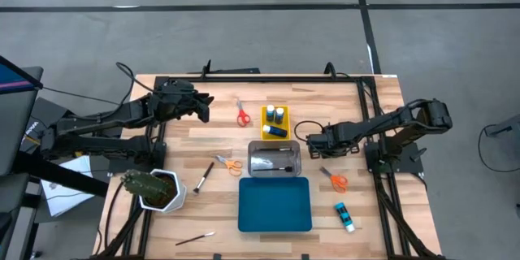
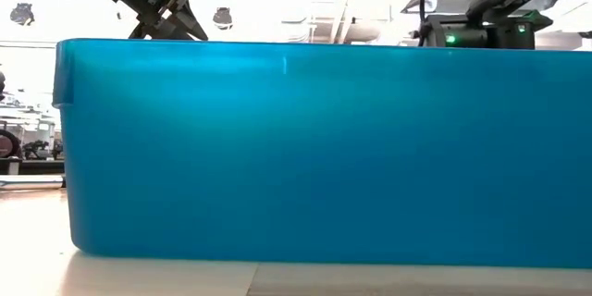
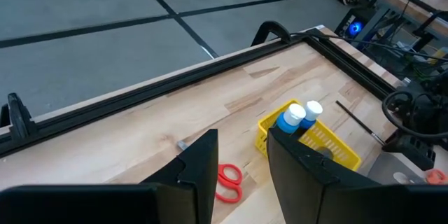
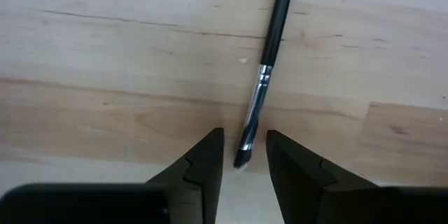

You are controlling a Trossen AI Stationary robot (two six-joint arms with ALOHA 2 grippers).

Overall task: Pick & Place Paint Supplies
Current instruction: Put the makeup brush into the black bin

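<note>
The right claw (image 4: 243, 155) hung narrowly parted over a black paintbrush (image 4: 269, 49) on the counter (image 4: 105, 77); centring on the ferrule would likely steady the grip.

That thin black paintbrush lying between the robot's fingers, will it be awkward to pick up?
Probably a little. The paintbrush looks thin and lies flat on the table, so the right gripper, its fingers open either side of the bristle tip, has little to pinch. Its round handle may roll if nudged. It looks stiff and light.
</note>
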